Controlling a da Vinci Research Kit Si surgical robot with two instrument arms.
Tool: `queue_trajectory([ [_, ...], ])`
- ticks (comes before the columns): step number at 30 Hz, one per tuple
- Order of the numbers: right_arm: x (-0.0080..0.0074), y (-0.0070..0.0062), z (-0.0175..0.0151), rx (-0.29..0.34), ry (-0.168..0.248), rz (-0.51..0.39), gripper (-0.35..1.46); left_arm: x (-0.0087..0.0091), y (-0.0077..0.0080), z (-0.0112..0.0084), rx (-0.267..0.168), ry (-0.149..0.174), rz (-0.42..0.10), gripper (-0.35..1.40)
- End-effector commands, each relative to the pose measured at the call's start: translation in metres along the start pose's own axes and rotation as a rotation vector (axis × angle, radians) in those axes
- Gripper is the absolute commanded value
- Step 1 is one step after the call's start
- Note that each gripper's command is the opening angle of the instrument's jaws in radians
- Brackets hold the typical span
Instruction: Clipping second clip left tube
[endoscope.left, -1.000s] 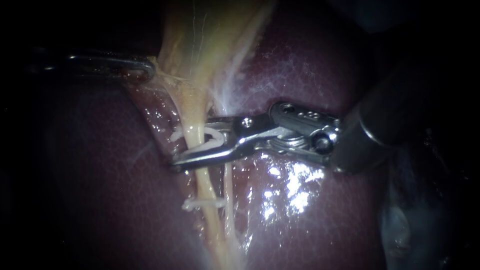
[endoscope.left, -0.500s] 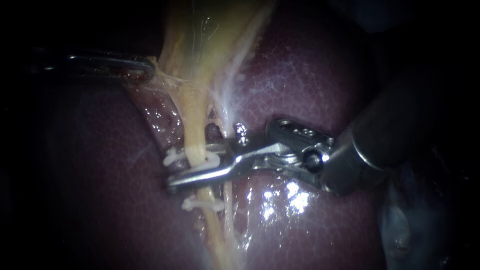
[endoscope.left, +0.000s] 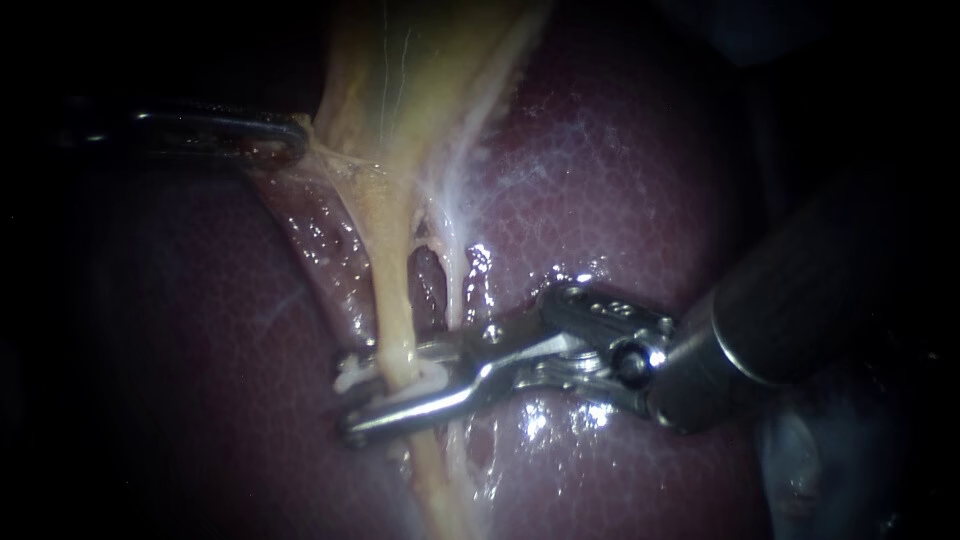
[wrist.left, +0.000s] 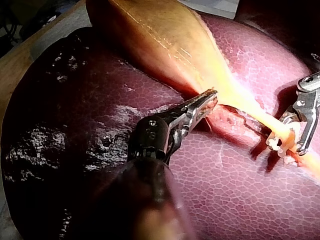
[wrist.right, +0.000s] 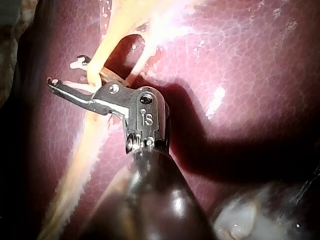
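The pale yellow left tube (endoscope.left: 393, 300) runs down from the gallbladder (endoscope.left: 420, 70) over the dark red liver (endoscope.left: 620, 180). My right instrument (endoscope.left: 350, 405) comes in from the right. Its jaws stand one on each side of this tube, holding a white clip (endoscope.left: 352, 376) around it. In the right wrist view the tube (wrist.right: 95, 70) passes between those jaws (wrist.right: 67, 72). A thinner whitish right tube (endoscope.left: 455, 290) lies just beside it. My left instrument (endoscope.left: 295, 140) is shut on the gallbladder's edge at the upper left, also seen in the left wrist view (wrist.left: 209, 100).
Wet, shiny liver surface lies under the right instrument's wrist (endoscope.left: 600, 350). A gap of dark tissue (endoscope.left: 428, 280) shows between the two tubes. A pale lump of tissue (endoscope.left: 800, 460) sits at the lower right. Light wood (wrist.left: 15, 65) shows beyond the liver.
My right instrument has slid down along the left tube with the clip. Its lower jaw now covers the white clip that sat lower on the tube. The left instrument has held still.
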Motion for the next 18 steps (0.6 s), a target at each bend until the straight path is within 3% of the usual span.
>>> queue_trajectory([
  [1, 0.0000, 0.0000, 0.0000, 0.001, 0.003, -0.001, 0.39, 0.0000, 0.0000, 0.0000, 0.000, 0.000, 0.000, -0.35],
  [9, -0.0001, 0.0000, -0.0001, 0.008, 0.012, 0.022, 0.17, 0.0000, 0.0000, 0.0000, 0.000, 0.000, 0.000, -0.35],
  [10, -0.0001, 0.0000, -0.0002, 0.009, 0.012, 0.022, 0.11, 0.0000, 0.0000, 0.0000, 0.000, 0.000, 0.000, -0.35],
  [13, -0.0002, 0.0001, -0.0005, 0.041, -0.003, 0.033, -0.35, 0.0000, 0.0000, 0.0000, 0.000, 0.000, 0.000, -0.35],
  [18, -0.0002, 0.0002, -0.0006, 0.034, 0.001, 0.066, -0.35, 0.0000, 0.0000, 0.0000, 0.000, 0.000, 0.000, -0.35],
])
